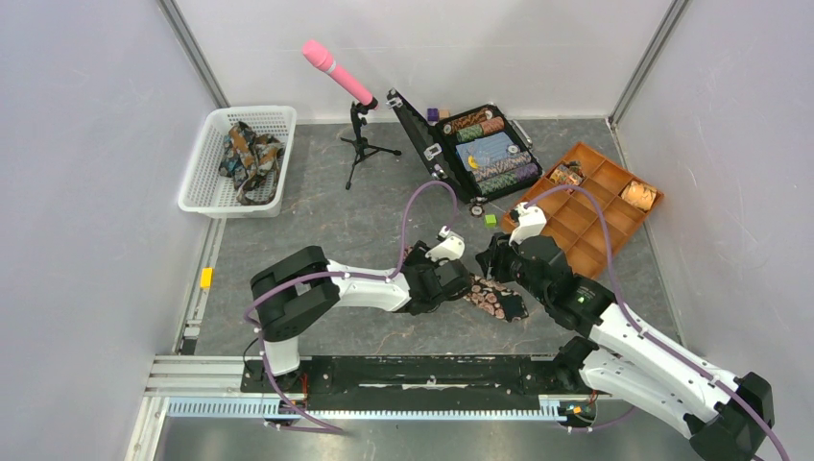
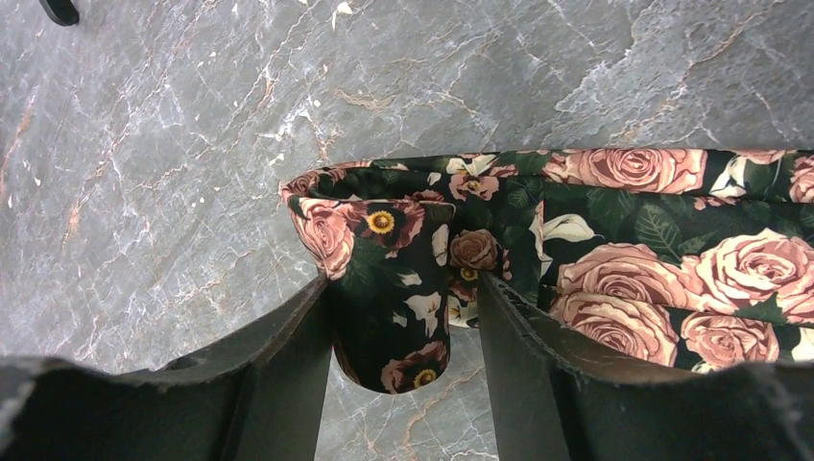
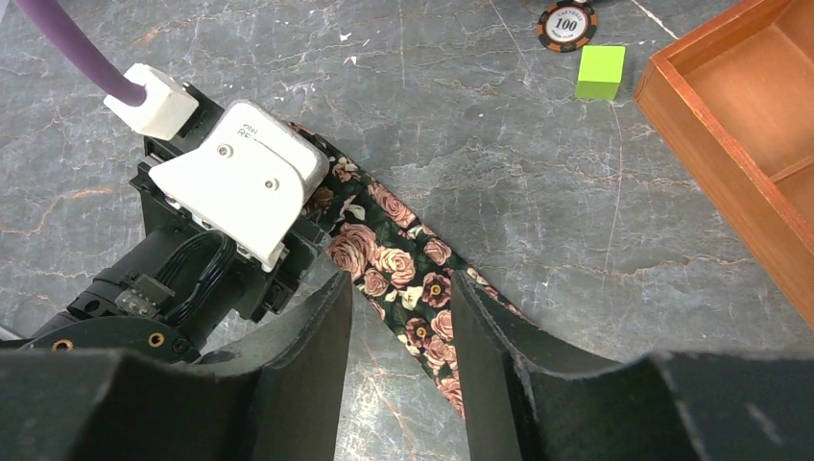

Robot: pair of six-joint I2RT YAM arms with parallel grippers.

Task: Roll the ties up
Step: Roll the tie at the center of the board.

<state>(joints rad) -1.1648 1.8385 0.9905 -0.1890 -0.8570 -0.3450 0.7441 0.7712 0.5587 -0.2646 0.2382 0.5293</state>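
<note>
**One rose tie, both grippers parted**

You have one rose-print tie [image 1: 497, 302] lying flat on the bench [image 1: 384, 202] between the arms. There are two coils [image 1: 562, 174] in the tray [image 1: 600, 221], and a heap in the basket [image 1: 197, 178] that you cannot count. From above, the arms hide part of the tie. Your left gripper [image 2: 403, 327] stands parted around the tie's folded end, not squeezing it. Your right gripper [image 3: 398, 327] is parted over the strip, holding nothing.

White-shelled arms [image 1: 370, 288] with black joints, purple cables [image 3: 67, 43], black claws [image 2: 401, 283].
</note>
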